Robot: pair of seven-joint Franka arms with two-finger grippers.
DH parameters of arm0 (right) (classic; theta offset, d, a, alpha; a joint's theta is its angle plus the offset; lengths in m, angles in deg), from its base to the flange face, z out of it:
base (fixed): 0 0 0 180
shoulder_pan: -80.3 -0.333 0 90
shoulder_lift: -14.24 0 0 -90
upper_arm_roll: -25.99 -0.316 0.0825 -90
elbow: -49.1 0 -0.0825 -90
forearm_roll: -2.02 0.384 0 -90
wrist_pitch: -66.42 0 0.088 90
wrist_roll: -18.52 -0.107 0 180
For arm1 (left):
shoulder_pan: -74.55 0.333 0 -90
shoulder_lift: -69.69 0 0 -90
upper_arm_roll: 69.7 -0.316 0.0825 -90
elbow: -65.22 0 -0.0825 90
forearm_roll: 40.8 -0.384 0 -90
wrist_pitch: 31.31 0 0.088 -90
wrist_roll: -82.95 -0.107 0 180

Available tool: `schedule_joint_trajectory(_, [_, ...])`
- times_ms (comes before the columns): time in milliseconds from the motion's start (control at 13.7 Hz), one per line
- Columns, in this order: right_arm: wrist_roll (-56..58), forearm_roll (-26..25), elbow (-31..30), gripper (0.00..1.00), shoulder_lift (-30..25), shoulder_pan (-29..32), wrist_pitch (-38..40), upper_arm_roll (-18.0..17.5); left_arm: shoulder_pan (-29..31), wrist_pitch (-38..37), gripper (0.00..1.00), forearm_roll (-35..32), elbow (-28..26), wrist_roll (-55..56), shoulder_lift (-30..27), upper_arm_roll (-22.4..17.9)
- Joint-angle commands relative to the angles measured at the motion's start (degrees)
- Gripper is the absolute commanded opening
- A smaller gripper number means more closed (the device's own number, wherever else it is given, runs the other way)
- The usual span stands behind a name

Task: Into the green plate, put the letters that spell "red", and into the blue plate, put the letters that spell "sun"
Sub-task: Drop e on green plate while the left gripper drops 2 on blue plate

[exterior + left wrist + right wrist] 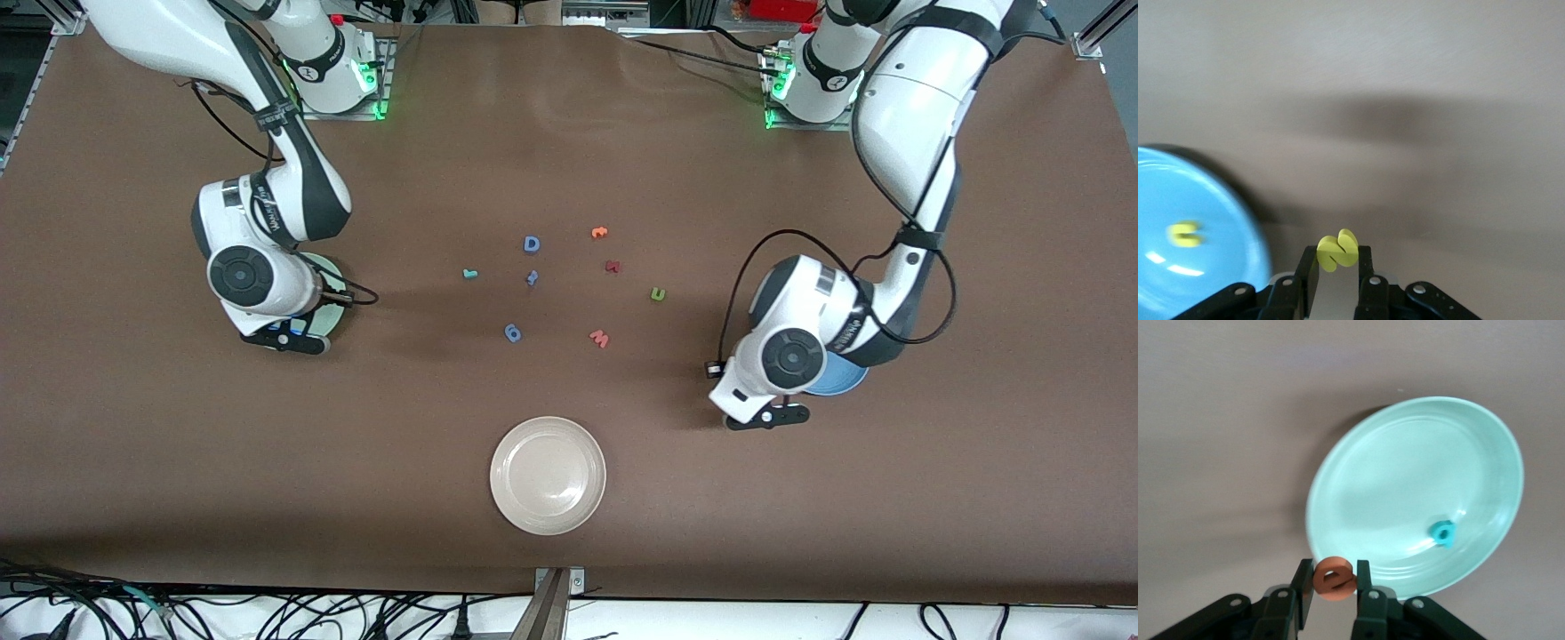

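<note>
- First, in the front view, you see the right gripper (286, 340) over the green plate (331, 313) and the left gripper (766, 415) at the blue plate (840, 380); the teal "r" (469, 274) and olive "n" (657, 294) lie mid-table, farther from the camera than the cream plate (548, 487).
- Next, the left wrist view shows what the arm hides: jaws pinching the yellow "s" (1337, 249) just off the rim, yellow "u" (1185, 234) already inside.
- Then, the right wrist view shows jaws pinching the orange "e" (1333, 578) at the rim, poised for release; teal "d" (1443, 533) is inside.

Yellow "s" (1338, 249) pinched, blue plate (1218, 220) beside
</note>
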State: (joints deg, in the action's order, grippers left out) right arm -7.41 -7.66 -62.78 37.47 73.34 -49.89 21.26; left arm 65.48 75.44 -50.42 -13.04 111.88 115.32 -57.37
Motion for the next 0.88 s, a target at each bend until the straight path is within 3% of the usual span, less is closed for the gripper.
schedule_joint_trajectory(0, [2.9,0.37,-4.3,0.02,-1.87,0.02,-1.27,1.47,2.99,-6.0,0.17,0.65,-0.32,-8.6,-1.33,-0.03])
schedule_joint_trajectory(292, [8.44,0.46,-11.41,0.02,-3.18,0.02,-8.99,5.69,7.83,-11.65,0.19,0.56,-0.93,-18.37,-1.33,-0.12])
schedule_joint_trajectory(365, [9.22,0.46,-13.43,0.02,-3.19,0.02,-11.97,6.39,8.27,-11.65,0.26,0.47,-1.11,-19.43,-1.25,-0.21])
schedule_joint_trajectory(438, [9.4,0.46,-15.37,0.02,-3.01,0.02,-15.57,6.83,8.45,-11.65,0.54,0.47,-1.11,-19.61,-0.98,-0.38])
schedule_joint_trajectory(511, [9.49,0.54,-16.43,0.02,-2.58,0.02,-17.61,6.92,8.45,-11.56,0.89,0.3,-1.11,-19.7,-0.81,-0.38])
schedule_joint_trajectory(584, [9.49,1.24,-16.61,0.02,-2.31,0.02,-18.24,6.92,8.37,-11.73,1.0,-0.92,-1.11,-19.62,-1.07,-0.3])
schedule_joint_trajectory(804, [9.49,2.39,-16.62,0.03,-2.22,0.02,-18.16,6.92,8.1,-11.91,1.0,-1.11,-1.2,-19.27,-1.24,0.14])
